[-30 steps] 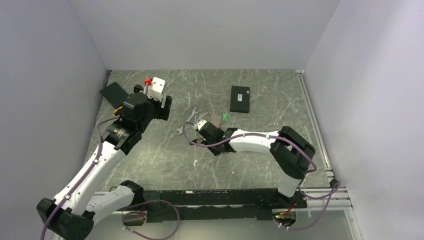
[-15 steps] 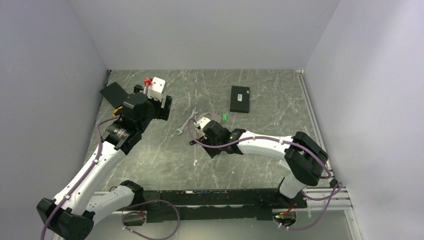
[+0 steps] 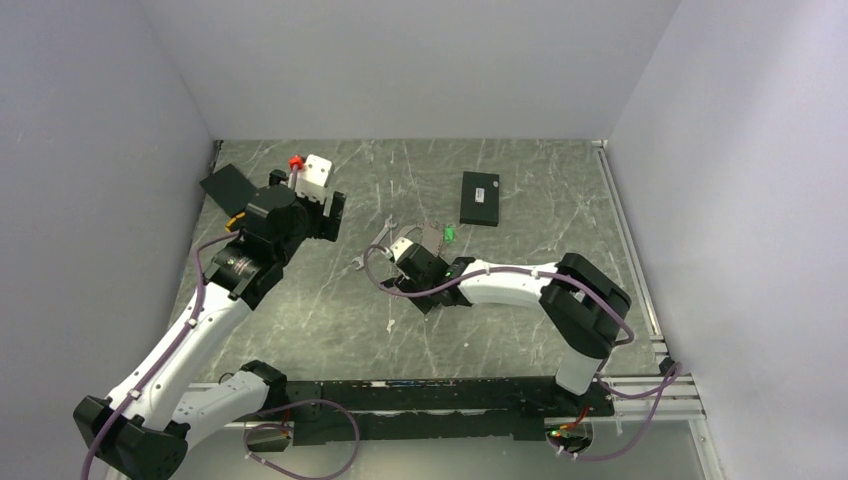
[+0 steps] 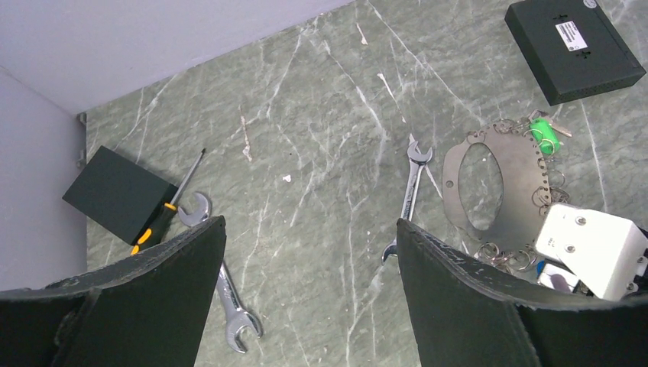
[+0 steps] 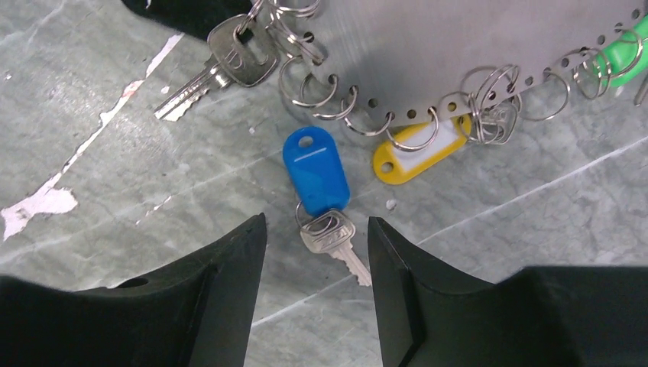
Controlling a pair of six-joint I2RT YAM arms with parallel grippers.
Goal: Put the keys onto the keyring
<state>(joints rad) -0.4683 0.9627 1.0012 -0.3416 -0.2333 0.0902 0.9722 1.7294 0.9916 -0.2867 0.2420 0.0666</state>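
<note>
Right hand (image 5: 315,229), spread wide and empty, straddles the blue-tagged key (image 5: 319,191) (best pinched squarely across its tag).

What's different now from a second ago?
The right arm swung its elbow outward, then came back to where it started; the right gripper now stands open over the blue-tagged key lying on the table. The left gripper, open, and the keyring plate stayed put.

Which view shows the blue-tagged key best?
The right wrist view: the blue-tagged key lies whole and close, just ahead of the right gripper. The left wrist view shows only a blue sliver beside that gripper. In the top view I cannot make it out.
</note>
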